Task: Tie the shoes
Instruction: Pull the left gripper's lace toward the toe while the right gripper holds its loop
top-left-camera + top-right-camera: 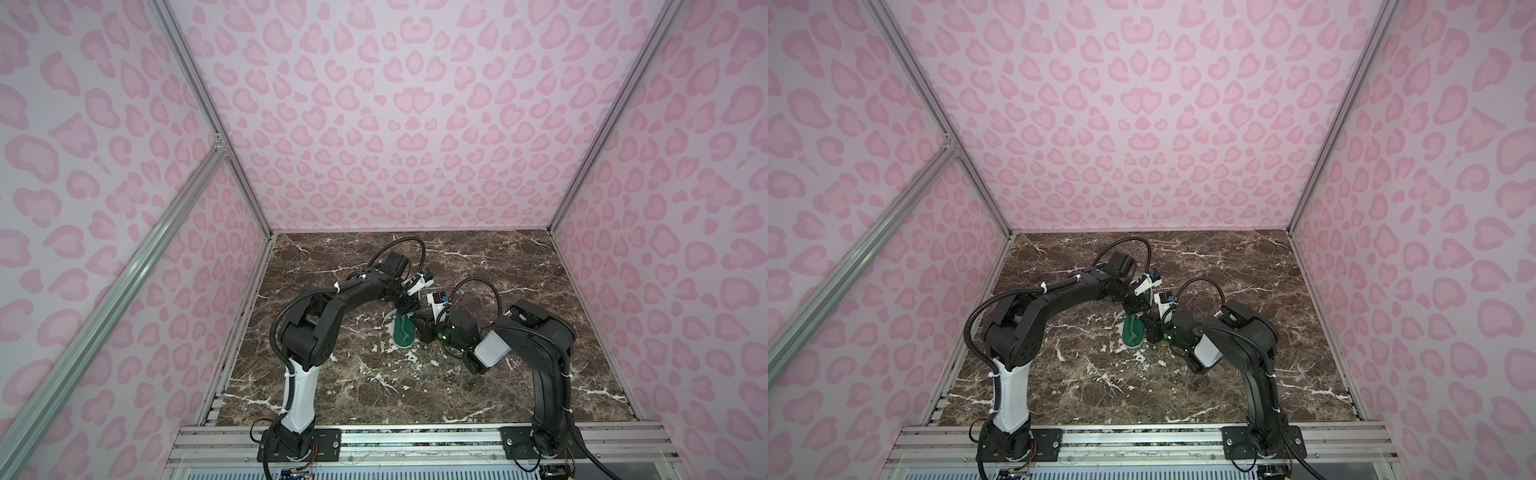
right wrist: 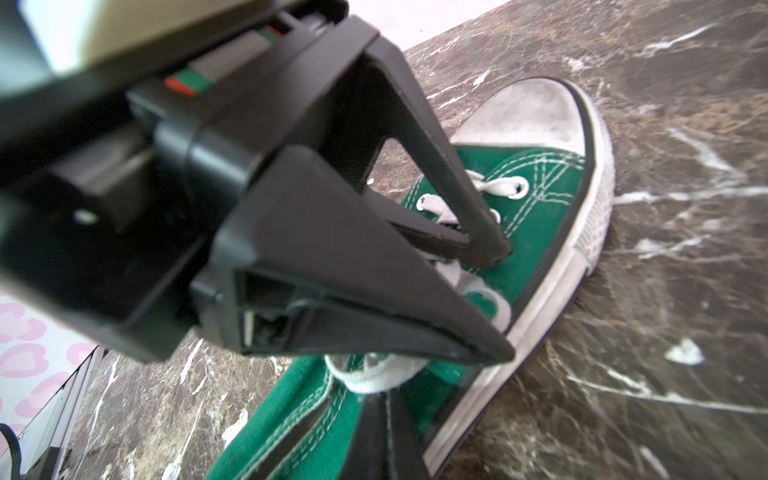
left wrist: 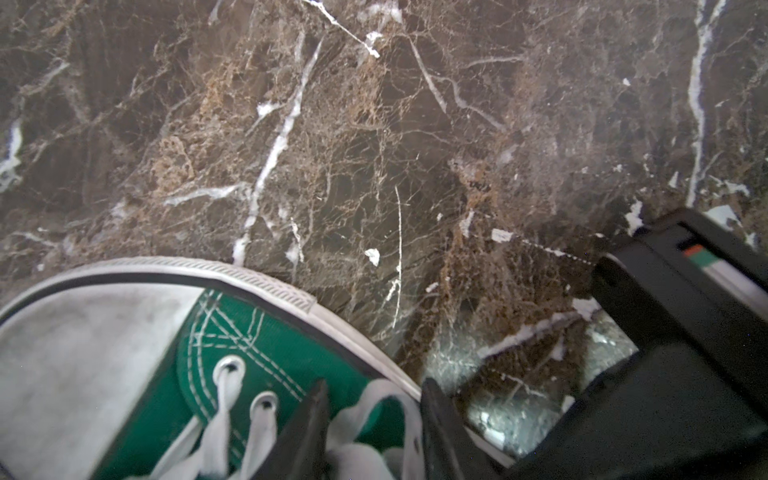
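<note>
A small green shoe (image 1: 403,336) (image 1: 1133,334) lies mid-table, its white toe cap (image 3: 83,353) (image 2: 536,108) towards the back wall. My left gripper (image 3: 374,384) (image 2: 503,303) reaches down over the lacing. Its jaws stand apart, one on each side of a white lace loop (image 3: 365,401) (image 2: 488,299). From the right, my right gripper (image 2: 380,399) (image 1: 422,328) comes in low beside the shoe. It is shut, with a bunched white lace (image 2: 374,380) at its fingertips. In both top views the arms hide most of the lacing.
The dark marble table (image 1: 332,395) is enclosed by pink patterned walls (image 1: 415,124) on three sides. An aluminium rail (image 1: 415,436) carrying both arm bases runs along the front. The right gripper's body (image 3: 685,332) sits close beside the left gripper.
</note>
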`<action>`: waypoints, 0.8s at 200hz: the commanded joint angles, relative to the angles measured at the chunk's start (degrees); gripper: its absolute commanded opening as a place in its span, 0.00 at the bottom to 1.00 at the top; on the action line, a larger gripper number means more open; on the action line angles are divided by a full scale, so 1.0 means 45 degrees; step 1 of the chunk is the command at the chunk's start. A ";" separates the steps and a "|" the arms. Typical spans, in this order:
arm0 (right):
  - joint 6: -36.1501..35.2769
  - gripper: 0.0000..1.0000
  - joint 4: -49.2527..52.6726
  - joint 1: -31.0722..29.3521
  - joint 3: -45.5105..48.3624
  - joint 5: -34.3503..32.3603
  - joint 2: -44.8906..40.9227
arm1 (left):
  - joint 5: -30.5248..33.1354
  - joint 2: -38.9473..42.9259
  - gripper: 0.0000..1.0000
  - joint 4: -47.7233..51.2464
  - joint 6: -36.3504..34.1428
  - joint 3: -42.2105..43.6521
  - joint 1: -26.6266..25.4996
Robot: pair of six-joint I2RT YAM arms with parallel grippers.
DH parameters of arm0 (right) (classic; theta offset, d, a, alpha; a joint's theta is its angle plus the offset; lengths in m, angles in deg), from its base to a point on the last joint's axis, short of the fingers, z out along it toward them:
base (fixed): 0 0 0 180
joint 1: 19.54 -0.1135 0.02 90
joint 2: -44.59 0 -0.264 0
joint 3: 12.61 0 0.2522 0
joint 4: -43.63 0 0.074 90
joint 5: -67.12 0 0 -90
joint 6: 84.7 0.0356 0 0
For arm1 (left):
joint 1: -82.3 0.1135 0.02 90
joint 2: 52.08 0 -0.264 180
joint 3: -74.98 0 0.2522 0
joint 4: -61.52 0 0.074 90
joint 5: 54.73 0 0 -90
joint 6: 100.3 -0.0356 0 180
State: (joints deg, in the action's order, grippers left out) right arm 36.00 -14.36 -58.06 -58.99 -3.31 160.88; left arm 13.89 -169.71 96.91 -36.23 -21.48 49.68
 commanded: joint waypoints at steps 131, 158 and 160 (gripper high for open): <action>-0.0121 0.00 0.0227 -0.0054 0.0015 0.0033 -0.0104 | -0.0303 0.1015 0.09 -0.0964 0.1772 0.0422 0.0542; -0.0192 0.00 0.0338 -0.0058 0.0089 -0.0014 -0.0310 | -0.0754 0.1420 0.09 -0.1493 0.2432 0.0931 0.0913; -0.0184 0.00 0.0338 -0.0054 0.0093 -0.0014 -0.0338 | -0.0784 0.1453 0.09 -0.1527 0.2469 0.0973 0.0924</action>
State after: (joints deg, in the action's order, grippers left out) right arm 35.72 -13.29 -58.15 -58.88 -3.31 159.94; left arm 12.75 -164.77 93.50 -28.08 -18.70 52.91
